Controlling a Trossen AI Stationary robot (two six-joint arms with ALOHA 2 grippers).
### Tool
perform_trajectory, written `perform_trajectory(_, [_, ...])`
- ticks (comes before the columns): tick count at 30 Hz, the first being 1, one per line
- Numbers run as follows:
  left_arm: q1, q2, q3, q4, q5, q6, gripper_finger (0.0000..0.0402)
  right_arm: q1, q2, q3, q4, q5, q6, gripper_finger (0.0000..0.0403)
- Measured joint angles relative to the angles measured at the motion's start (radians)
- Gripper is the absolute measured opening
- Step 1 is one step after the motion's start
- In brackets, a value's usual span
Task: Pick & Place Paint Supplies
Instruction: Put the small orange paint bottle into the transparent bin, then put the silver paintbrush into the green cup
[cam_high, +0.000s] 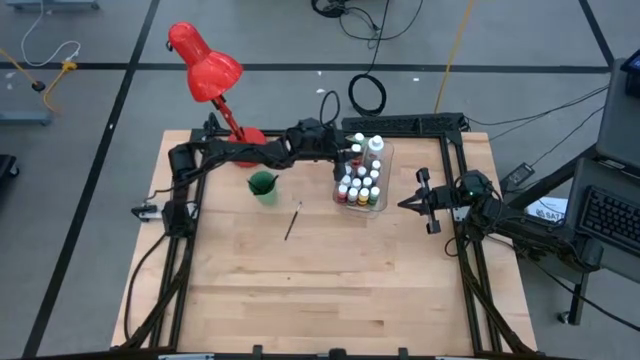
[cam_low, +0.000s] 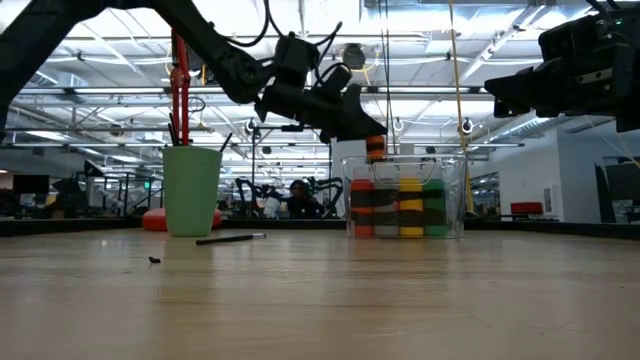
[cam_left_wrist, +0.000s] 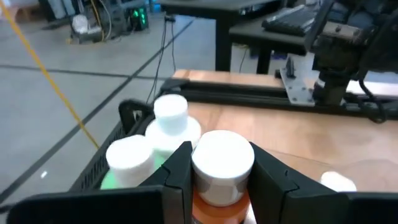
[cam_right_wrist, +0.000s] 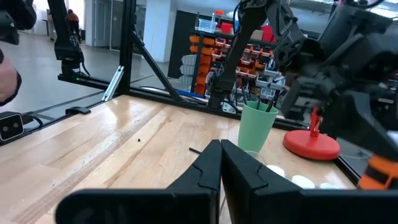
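The left gripper (cam_left_wrist: 221, 174) is clamped on an orange paint bottle (cam_left_wrist: 219, 202) by its white cap, held just above the clear bin (cam_high: 383, 172) near the table's (cam_high: 330, 280) far edge. In the bin stand the other small white-capped bottles (cam_high: 360, 190) and two larger bottles (cam_left_wrist: 171, 127). Nearer, a paintbrush (cam_high: 292, 222) lies loose beside the green cup (cam_high: 264, 187). The right gripper (cam_high: 408, 204), fingers together, waits beside the bin.

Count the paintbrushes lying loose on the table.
1: a paintbrush lies on the bare wood in front of the green cup. Others stand inside the cup; more may be hidden.
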Motion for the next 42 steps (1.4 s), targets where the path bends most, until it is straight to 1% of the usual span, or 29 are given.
perform_trajectory(3, [0.0, 0.007, 0.0, 0.005, -0.002, 0.022, 0.0098, 0.0, 0.0, 0.0, 0.0, 0.0, -0.001, 0.0004])
perform_trajectory(6, [-0.002, 0.007, 0.0, 0.006, -0.038, 0.042, 0.0098, 0.0, 0.0, 0.0, 0.0, 0.0, -0.004, 0.0004])
perform_trajectory(13, [-0.002, 0.007, 0.0, -0.053, -0.08, 0.058, 0.0098, 0.0, 0.0, 0.0, 0.0, 0.0, -0.004, 0.0004])
perform_trajectory(22, [-0.003, 0.099, 0.0, -0.041, -0.076, 0.057, 0.0098, 0.0, 0.0, 0.0, -0.001, 0.0, -0.004, 0.0004])
perform_trajectory(26, [-0.003, 0.104, -0.001, -0.017, -0.083, 0.038, 0.0098, 0.0, 0.0, 0.0, -0.007, 0.0, -0.004, 0.0004])
perform_trajectory(28, [-0.003, 0.104, -0.001, -0.019, -0.084, 0.026, 0.0114, 0.0, 0.0, 0.0, -0.007, 0.0, -0.005, 0.0004])
perform_trajectory(33, [-0.003, 0.101, -0.001, -0.011, -0.083, -0.012, 0.0198, 0.0, 0.0, 0.0, -0.007, 0.0, -0.006, 0.0004])
perform_trajectory(36, [-0.003, 0.092, -0.001, -0.023, -0.083, -0.026, 0.0237, 0.0, 0.0, 0.0, -0.007, 0.0, -0.005, 0.0004])
perform_trajectory(39, [-0.004, 0.049, -0.001, -0.056, -0.071, -0.018, 0.0262, 0.0, 0.0, 0.0, -0.008, 0.0, -0.005, 0.0004])
perform_trajectory(42, [-0.014, -0.055, -0.001, -0.153, -0.034, 0.01, 0.0274, 0.0, 0.0, 0.0, -0.008, 0.0, -0.005, 0.0004])
